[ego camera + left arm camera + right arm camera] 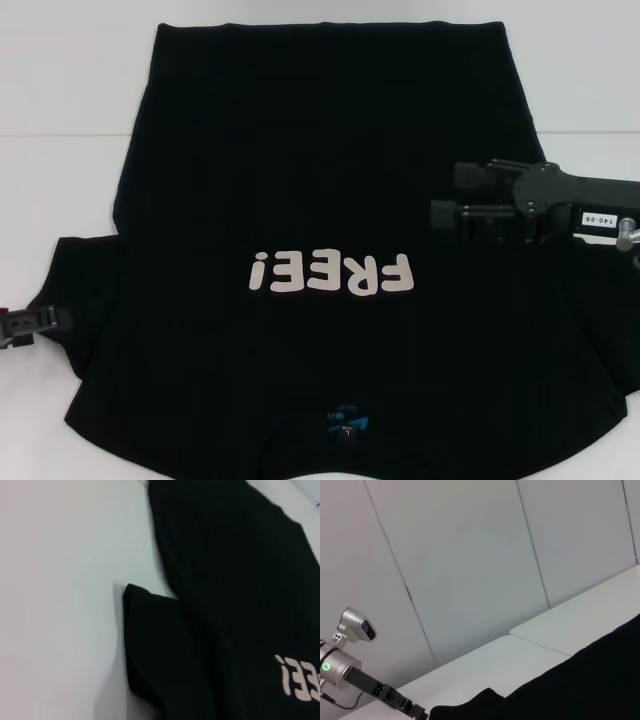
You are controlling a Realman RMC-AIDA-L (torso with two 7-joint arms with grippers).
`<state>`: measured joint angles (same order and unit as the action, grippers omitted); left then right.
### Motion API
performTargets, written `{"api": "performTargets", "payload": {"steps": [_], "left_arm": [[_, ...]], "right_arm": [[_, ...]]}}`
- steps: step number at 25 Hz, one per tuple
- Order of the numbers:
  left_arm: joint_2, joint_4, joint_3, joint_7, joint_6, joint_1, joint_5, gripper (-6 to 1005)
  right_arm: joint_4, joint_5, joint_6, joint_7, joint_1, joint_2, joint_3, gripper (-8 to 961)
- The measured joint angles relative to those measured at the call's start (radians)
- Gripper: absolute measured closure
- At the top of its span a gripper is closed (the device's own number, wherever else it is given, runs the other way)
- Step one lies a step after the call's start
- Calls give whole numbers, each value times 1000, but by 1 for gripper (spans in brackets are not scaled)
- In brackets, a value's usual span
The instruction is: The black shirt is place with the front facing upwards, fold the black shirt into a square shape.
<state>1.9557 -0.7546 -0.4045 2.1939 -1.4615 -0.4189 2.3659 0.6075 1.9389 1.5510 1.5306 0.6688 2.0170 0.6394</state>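
The black shirt lies flat on the white table, front up, with its pale "FREE!" lettering facing up and the blue neck label at the near edge. My right gripper is above the shirt's right side, fingers pointing left and open, with nothing between them. My left gripper sits at the tip of the left sleeve. The left wrist view shows that sleeve and part of the lettering. The right wrist view shows the shirt's edge and the left arm farther off.
The white table extends to the left of the shirt and beyond it. A seam runs across the tabletop. Grey wall panels stand behind the table in the right wrist view.
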Motion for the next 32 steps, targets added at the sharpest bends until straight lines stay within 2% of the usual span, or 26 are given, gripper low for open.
{"api": "performTargets", "payload": {"steps": [7,24,28,32], "left_arm": [[-1,30,-5,10,44,-52,77,109],[-3,32,-5,13,59,-89,94,118],[3,32,-17,18,96,-96,123,120],[9,28,-25,27,116,-102,135,196]], "right_arm": [[0,0,7,1,0,-2,-17,35],[3,-9,0,13,3,-8,-21,36],[6,-13,1,13,3,-8,-21,35],[12,-14,3,13,3,-8,-21,35]]}}
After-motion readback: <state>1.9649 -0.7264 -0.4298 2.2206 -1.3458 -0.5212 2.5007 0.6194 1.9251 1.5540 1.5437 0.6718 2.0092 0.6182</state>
